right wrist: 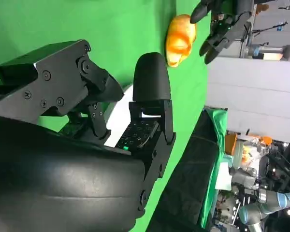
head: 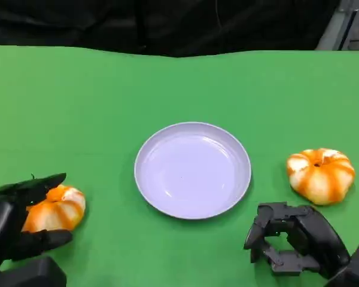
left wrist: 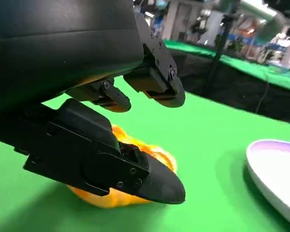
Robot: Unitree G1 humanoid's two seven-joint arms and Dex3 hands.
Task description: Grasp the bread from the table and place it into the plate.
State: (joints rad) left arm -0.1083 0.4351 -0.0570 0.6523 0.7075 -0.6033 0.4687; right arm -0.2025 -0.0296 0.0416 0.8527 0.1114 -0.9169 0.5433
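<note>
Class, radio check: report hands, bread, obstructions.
Left hand closing around the left bread, on table. Right hand curled, holding nothing. Plate bare, path open.

head: overhead, looks down | wrists: close, low | shared: plate (head: 192, 170)

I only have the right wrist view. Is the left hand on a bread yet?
Observer: The head view shows the left hand with fingers above and below the left bread; I cannot confirm a firm grip.
Operator: Plate loaded?
Observer: No, the plate holds nothing.
Operator: Any other bread?
Observer: Yes, the right bread lies on the table, beyond the right hand, untouched.
</note>
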